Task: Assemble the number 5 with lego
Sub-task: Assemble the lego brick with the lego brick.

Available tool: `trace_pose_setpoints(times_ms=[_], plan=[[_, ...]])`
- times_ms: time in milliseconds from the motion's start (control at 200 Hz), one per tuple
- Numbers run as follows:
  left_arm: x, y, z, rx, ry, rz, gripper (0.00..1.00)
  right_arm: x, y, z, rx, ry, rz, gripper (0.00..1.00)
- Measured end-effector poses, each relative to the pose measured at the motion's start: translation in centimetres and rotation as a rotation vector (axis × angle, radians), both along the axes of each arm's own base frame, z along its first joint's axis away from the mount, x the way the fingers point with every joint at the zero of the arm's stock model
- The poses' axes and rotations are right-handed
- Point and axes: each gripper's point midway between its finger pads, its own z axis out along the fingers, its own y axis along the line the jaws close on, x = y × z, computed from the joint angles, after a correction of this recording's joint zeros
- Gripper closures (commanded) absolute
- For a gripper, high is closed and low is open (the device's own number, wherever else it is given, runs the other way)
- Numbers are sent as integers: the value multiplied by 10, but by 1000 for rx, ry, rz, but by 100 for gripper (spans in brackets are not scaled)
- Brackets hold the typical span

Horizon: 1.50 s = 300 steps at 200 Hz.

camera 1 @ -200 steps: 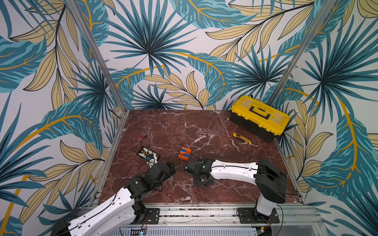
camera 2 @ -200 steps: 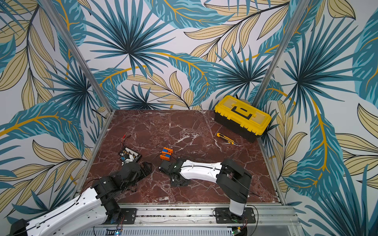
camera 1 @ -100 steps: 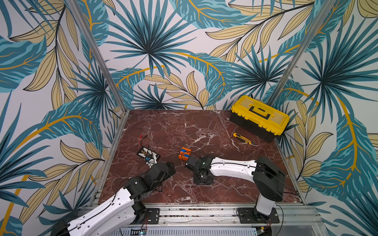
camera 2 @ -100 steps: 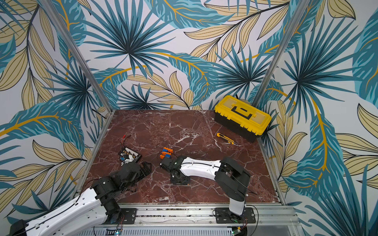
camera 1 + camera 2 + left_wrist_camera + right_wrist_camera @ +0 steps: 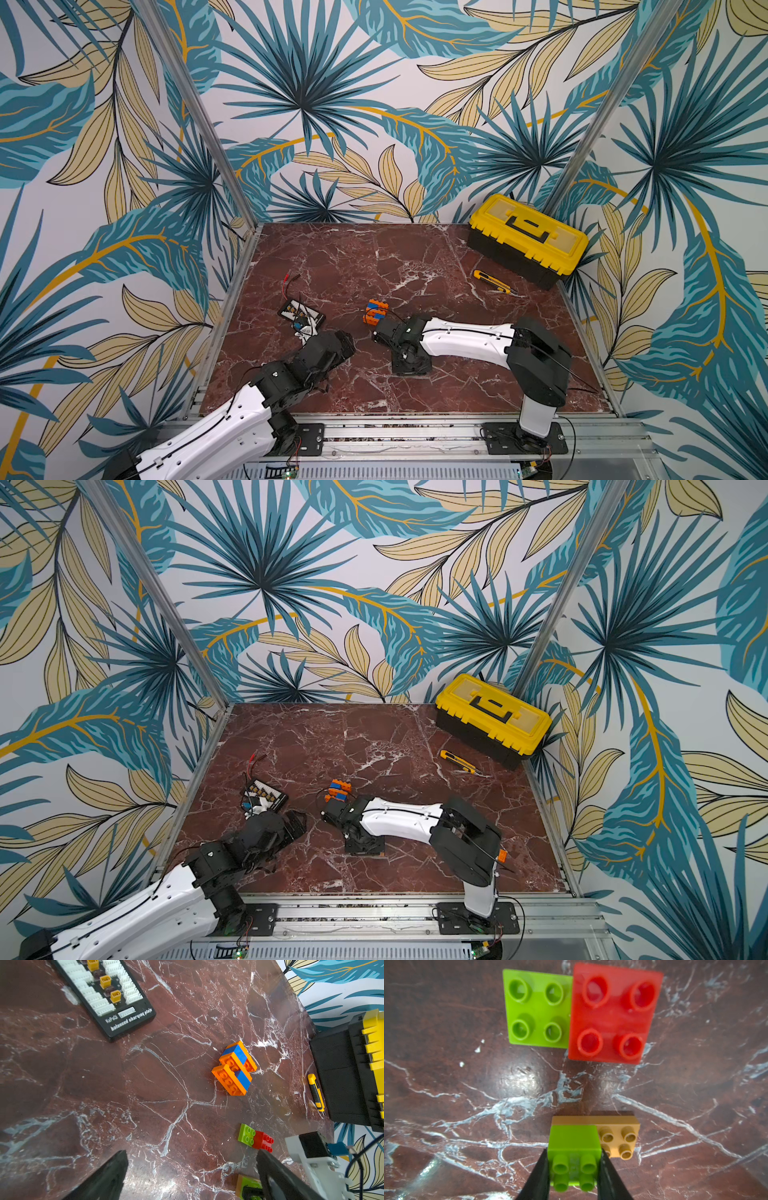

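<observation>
Right gripper [image 5: 574, 1153] clamps a green brick [image 5: 574, 1140], seemingly seated on a tan brick [image 5: 618, 1136]; left gripper [image 5: 191, 1155] gapes. Toolbox [image 5: 528, 239] shut in the far right corner, knife [image 5: 492, 282] beside it.

Top views look down from high front; wrist cams close-up, both w/ red brick [image 5: 262, 1140].

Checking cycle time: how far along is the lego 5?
Done: orange-and-blue stack lies joined. In hand: right gripper shut on a green brick atop a tan brick. Remaining: green plate and red brick lie joined; left gripper open, empty.
</observation>
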Motion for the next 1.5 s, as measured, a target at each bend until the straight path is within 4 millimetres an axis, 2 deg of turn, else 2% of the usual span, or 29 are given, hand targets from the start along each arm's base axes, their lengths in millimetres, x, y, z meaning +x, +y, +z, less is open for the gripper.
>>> trace_pose_setpoints(times_ms=[165, 290, 406, 681, 766, 1031, 1502], plan=[[0, 1, -1, 5, 1, 2, 0, 3, -13, 2, -38, -35, 8, 54], [0, 1, -1, 8, 1, 3, 0, 10, -16, 17, -23, -78, 11, 52], [0, 2, 0, 8, 0, 3, 0, 13, -15, 30, 7, -106, 13, 53], [0, 1, -1, 10, 3, -2, 0, 7, -16, 22, 3, -77, 14, 54], [0, 1, -1, 9, 3, -2, 0, 5, -15, 16, 1, -58, 16, 58], [0, 0, -2, 11, 4, -2, 0, 4, -16, 11, -11, -47, 20, 84], [1, -4, -6, 14, 22, -14, 0, 1, -18, 2, -3, -36, 17, 84]])
